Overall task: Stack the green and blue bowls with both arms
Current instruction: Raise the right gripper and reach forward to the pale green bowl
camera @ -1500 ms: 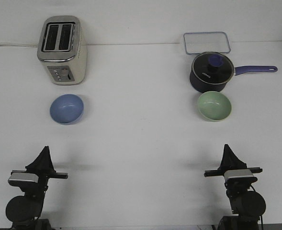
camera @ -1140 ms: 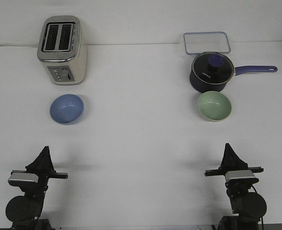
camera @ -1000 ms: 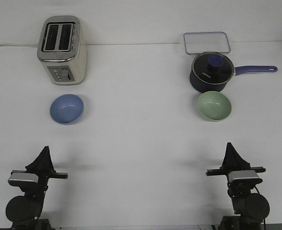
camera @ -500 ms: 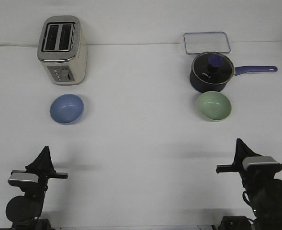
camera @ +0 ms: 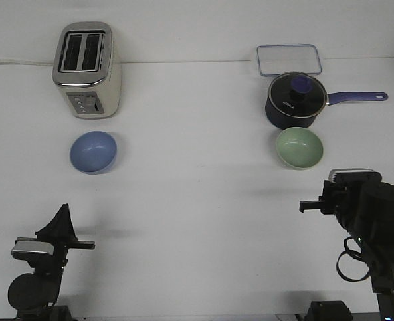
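Note:
The periwinkle blue bowl [camera: 93, 151] sits on the white table at the left, in front of the toaster. The pale sage green bowl [camera: 300, 147] sits at the right, just in front of the saucepan. Both are upright and empty. My left gripper [camera: 64, 212] rests low at the near left, its fingers together in a point, well short of the blue bowl. My right arm is raised at the near right; its wrist block [camera: 351, 176] hangs just short of the green bowl, a little to its right. The right fingers are hidden behind the wrist.
A cream and silver toaster [camera: 87, 69] stands at the back left. A dark navy saucepan [camera: 295, 100] with a purple handle stands close behind the green bowl. A clear lidded container [camera: 288, 59] lies at the back right.
My right arm has lifted from its low rest pose and turned. The left arm and both bowls have not moved.

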Robot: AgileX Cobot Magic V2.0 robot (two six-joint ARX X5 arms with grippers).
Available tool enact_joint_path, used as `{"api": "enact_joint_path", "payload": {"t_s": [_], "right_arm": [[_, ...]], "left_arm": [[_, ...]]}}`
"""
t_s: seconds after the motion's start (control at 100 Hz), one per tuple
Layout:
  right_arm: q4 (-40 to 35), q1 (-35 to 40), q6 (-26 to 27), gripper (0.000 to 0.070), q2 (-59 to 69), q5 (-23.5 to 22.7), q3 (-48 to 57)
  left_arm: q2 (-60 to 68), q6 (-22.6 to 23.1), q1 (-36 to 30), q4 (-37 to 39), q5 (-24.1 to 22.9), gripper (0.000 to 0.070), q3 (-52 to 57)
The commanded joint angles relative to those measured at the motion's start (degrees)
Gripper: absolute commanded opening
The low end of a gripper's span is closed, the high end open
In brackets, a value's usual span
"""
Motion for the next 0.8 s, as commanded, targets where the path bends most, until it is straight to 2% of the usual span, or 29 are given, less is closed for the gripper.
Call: {"api": "enact_joint_path", "payload": {"t_s": [0.0,0.26,0.34,0.48,0.53,0.79], "right_arm": [[0.07,0.02,-0.04,0.0,1.2,0.22,0.94],[-1.86,0.02,-0.02,0.0015,3.52,0.2,0.94],[-2.05,0.02,-0.02,0.011,3.5,0.2,0.94],[-2.78,0.02,0.0,0.0413,3.5,0.22,0.94],[-2.93,0.02,0.02,0.0483,3.5,0.2,0.94],[-2.71,0.0,1.14,0.0499,4.83,0.26,1.77]], "left_arm": [[-0.11,-0.07,0.09,0.61,0.02,0.0013,-1.11],[-0.11,-0.07,0.09,0.61,0.02,0.0013,-1.11],[-0.11,-0.07,0.09,0.61,0.02,0.0013,-1.11],[-0.11,-0.07,0.09,0.61,0.02,0.0013,-1.11],[-0.11,-0.07,0.09,0.61,0.02,0.0013,-1.11],[-0.11,-0.07,0.09,0.61,0.02,0.0013,-1.11]]}}
